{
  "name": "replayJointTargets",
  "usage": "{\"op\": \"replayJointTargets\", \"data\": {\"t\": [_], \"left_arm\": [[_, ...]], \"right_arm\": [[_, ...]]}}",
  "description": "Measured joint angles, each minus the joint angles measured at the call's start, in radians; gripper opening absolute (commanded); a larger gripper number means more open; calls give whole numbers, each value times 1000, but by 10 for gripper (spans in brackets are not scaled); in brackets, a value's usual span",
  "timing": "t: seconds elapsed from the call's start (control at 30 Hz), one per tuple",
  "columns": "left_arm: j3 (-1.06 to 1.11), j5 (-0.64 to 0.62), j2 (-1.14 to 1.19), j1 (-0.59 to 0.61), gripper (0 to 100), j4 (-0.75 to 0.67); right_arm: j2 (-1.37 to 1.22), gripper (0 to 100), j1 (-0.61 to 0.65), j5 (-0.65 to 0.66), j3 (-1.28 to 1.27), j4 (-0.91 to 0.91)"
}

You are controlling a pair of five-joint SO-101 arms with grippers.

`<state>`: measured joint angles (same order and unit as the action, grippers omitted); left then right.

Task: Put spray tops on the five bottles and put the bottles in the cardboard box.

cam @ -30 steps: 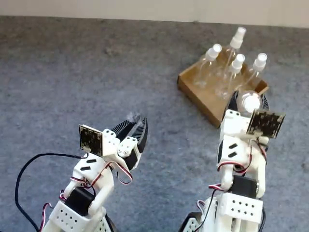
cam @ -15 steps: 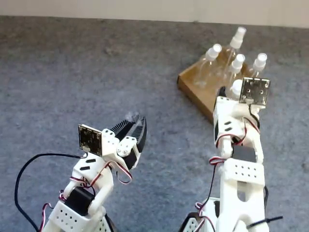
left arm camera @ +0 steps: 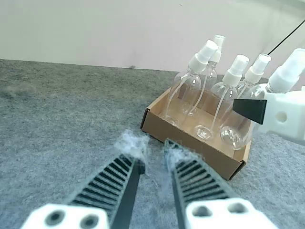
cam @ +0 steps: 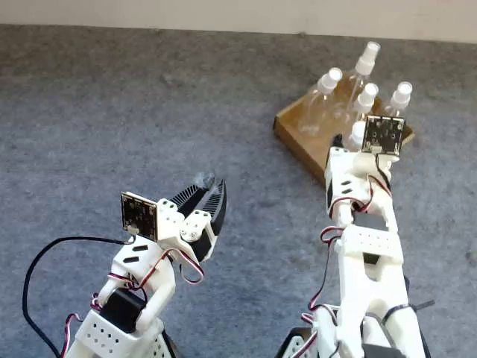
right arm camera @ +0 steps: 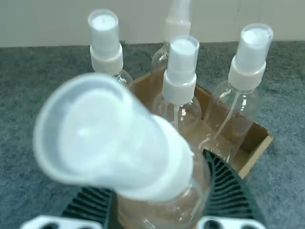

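My right gripper (cam: 349, 145) is shut on a clear bottle (right arm camera: 159, 198) with a white spray top (right arm camera: 112, 136). It holds the bottle tilted above the near side of the cardboard box (cam: 297, 131). Several clear bottles with spray tops (cam: 319, 101) stand upright in that box (right arm camera: 259, 143); the nearest one (right arm camera: 180, 76) is just beyond the held bottle. My left gripper (cam: 210, 197) hovers over the carpet well short of the box (left arm camera: 188, 142). It (left arm camera: 152, 155) is open by a narrow gap, holds nothing, and has grey lint on its fingertips (left arm camera: 129, 145). The left wrist view shows the right arm (left arm camera: 281, 112) by the bottles (left arm camera: 190, 88).
Grey carpet (cam: 149, 112) covers the table around the box and arms. A pale wall (cam: 223, 11) runs along the far edge behind the box. A black cable (cam: 45, 257) loops beside the left arm's base.
The right arm has lowered the bottle and shifted it a little over the near side of the box. The left arm has not moved.
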<state>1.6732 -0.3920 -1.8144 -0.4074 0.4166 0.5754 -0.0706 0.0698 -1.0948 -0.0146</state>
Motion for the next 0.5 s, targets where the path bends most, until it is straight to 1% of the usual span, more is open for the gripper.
{"op": "replayJointTargets", "data": {"t": [0.13,0.37,0.5], "left_arm": [[0,0,0,0,24,0],[0,0,0,0,24,0],[0,0,0,0,24,17]], "right_arm": [[-54,135,2,0,0,-48],[-141,135,0,0,0,-64],[-187,135,0,0,0,-135]]}}
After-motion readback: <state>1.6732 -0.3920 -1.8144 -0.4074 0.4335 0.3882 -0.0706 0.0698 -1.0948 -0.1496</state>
